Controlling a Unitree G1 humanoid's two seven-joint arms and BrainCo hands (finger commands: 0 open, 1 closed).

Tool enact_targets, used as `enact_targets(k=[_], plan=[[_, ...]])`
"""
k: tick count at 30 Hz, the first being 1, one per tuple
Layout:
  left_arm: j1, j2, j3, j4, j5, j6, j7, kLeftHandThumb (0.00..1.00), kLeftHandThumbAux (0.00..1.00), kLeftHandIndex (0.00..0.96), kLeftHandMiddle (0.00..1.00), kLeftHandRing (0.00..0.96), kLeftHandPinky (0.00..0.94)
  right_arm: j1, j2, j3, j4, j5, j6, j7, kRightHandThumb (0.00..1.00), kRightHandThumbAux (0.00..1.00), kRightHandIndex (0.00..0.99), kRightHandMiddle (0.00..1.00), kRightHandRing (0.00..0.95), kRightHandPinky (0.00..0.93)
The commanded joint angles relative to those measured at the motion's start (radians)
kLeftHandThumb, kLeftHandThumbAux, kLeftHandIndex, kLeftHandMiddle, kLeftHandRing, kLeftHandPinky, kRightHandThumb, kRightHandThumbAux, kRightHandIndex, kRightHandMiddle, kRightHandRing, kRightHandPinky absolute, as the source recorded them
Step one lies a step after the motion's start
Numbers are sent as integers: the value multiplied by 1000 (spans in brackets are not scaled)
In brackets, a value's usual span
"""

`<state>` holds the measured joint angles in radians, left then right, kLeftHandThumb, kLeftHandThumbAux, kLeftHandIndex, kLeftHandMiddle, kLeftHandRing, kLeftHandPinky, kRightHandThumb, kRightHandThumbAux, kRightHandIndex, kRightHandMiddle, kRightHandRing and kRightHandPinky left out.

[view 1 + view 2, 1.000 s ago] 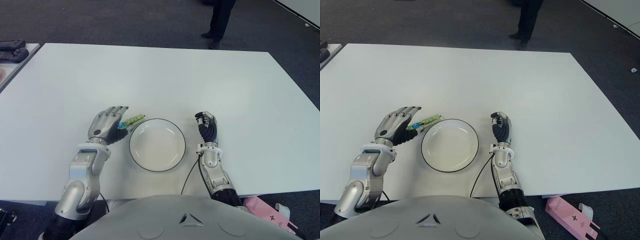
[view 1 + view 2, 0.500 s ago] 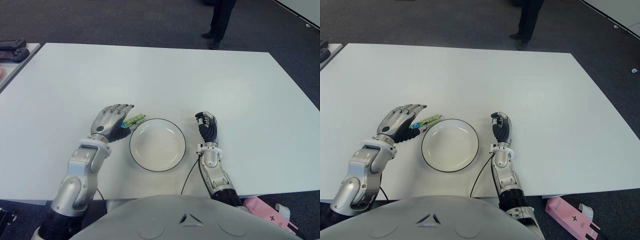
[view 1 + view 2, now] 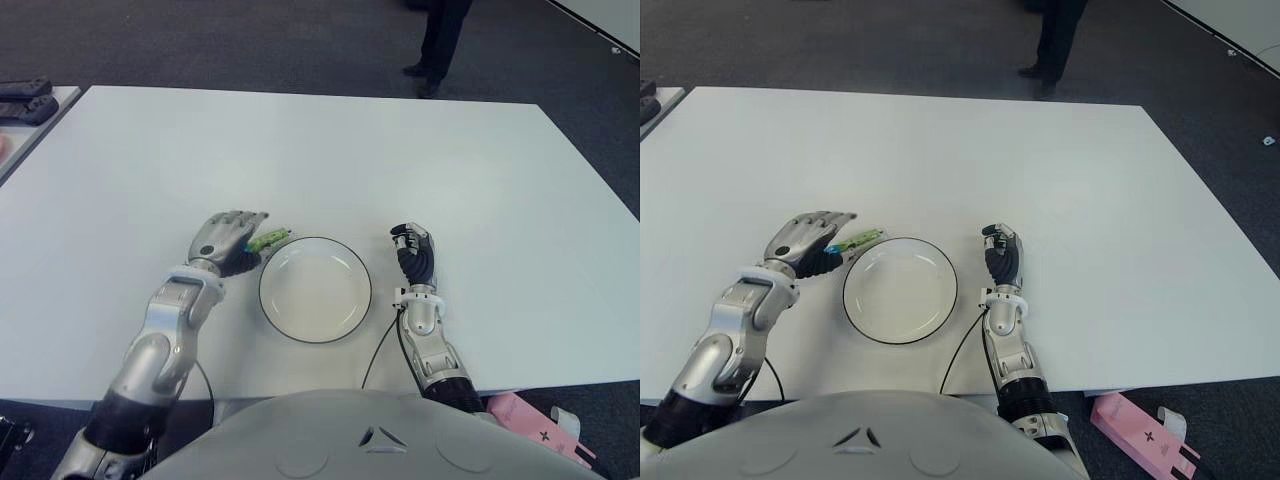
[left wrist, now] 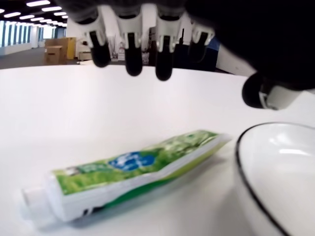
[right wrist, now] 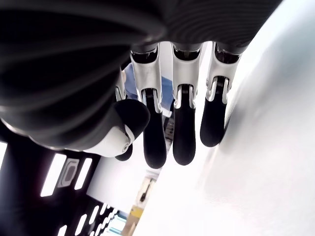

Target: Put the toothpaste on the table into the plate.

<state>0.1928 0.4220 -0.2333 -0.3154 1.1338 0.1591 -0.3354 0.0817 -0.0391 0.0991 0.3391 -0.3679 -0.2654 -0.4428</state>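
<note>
The toothpaste (image 4: 133, 172) is a green and white tube lying flat on the white bench (image 3: 300, 140). It sits near the front edge of the bench, left of centre, just beside the left rim of the plate (image 3: 315, 289). In the left wrist view the flat crimped end of the tube points toward the plate rim, and the capped end points away from it. Whether the crimped end touches the rim cannot be determined.

The left hand (image 3: 229, 240) is positioned over the capped end of the tube. Its fingers (image 4: 132, 59) are extended and spread above the tube, with clear space between the fingertips and the tube. The thumb is apart from the fingers. The hand holds nothing.

The plate is white with a dark rim. It stands on the bench near the front edge, between the two hands.

The right hand (image 3: 414, 252) shows on the bench just right of the plate. Its fingers (image 5: 181, 132) are curled loosely, with the tips close to the bench surface, and grip nothing.

A person (image 3: 436, 40) stands on the dark floor beyond the far edge of the bench.
</note>
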Motion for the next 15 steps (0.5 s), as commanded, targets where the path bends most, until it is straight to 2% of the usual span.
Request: enact_targets(k=[1,7,10,15], plan=[[-32,10,-9,86,-18,2,23,531,290,0,164,134,123,12,0,-1,9,-6,18,-1,836,689,422,460,443,409],[-62,14,-23,172,-29,14,25,539,288,0,168,137,137,14,2,-1,6,-1,18,2,836,690,418,462,448,442],[-82,18,-31,216,-32,23,20,540,288,0,165,132,132,16,3,-2,4,1,17,3,836,689,421,460,447,417],[-119,41,-48,292,-32,20,16,542,293,0,154,133,148,19,5,-3,0,3,15,2,837,689,425,459,447,430]])
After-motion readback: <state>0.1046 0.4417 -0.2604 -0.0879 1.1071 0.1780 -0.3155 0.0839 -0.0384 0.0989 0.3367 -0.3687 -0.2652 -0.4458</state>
